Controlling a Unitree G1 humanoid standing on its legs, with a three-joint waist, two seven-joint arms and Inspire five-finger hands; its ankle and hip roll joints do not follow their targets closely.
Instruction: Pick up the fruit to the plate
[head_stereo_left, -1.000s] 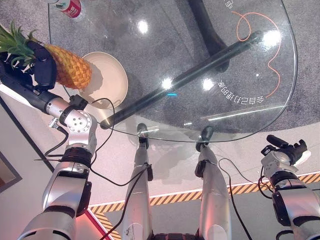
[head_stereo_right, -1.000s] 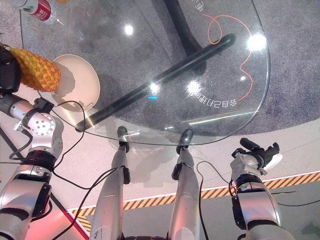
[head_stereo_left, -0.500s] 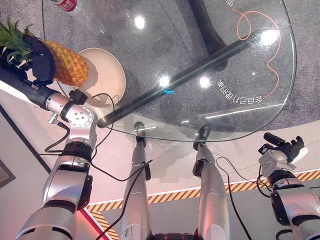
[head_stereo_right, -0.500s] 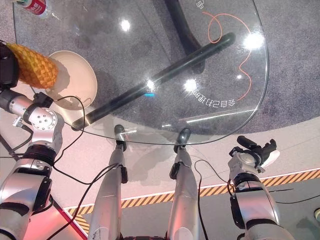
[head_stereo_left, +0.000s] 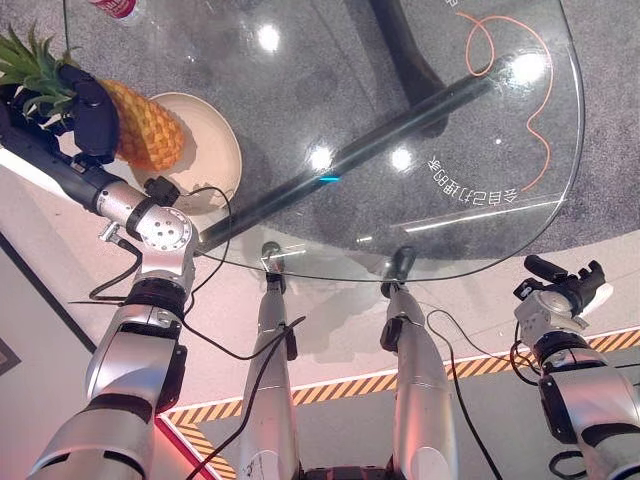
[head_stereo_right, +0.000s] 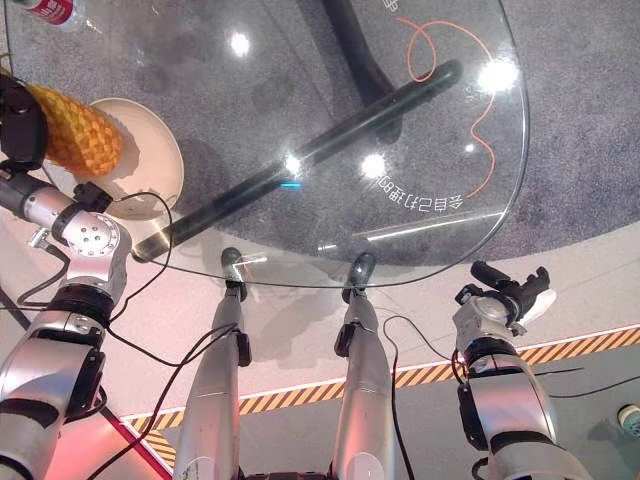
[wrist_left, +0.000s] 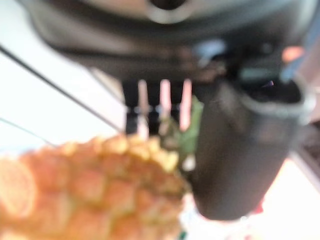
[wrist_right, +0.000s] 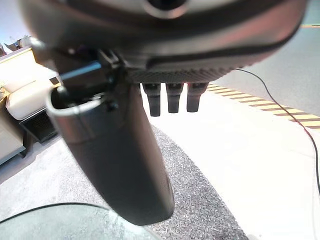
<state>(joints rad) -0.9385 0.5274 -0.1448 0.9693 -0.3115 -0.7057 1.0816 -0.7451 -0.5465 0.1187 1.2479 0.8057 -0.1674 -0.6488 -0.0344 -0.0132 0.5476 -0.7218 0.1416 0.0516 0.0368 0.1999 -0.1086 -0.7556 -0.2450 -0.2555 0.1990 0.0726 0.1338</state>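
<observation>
Over the near rim of the round cream plate (head_stereo_left: 205, 150), which sits on the clear round glass table (head_stereo_left: 400, 120), the left hand (head_stereo_left: 90, 112) has its dark fingers curled round the crown end of the orange-yellow pineapple (head_stereo_left: 148, 128). The fruit's blunt end overlaps the plate's rim. To finish well, I judge the hand should carry the fruit further toward the plate's middle, lower it until it rests flat, and only then let go, so it does not roll off. Well away from the plate, beyond the table's edge, the right hand (head_stereo_right: 510, 290) hangs idle with straight fingers.
</observation>
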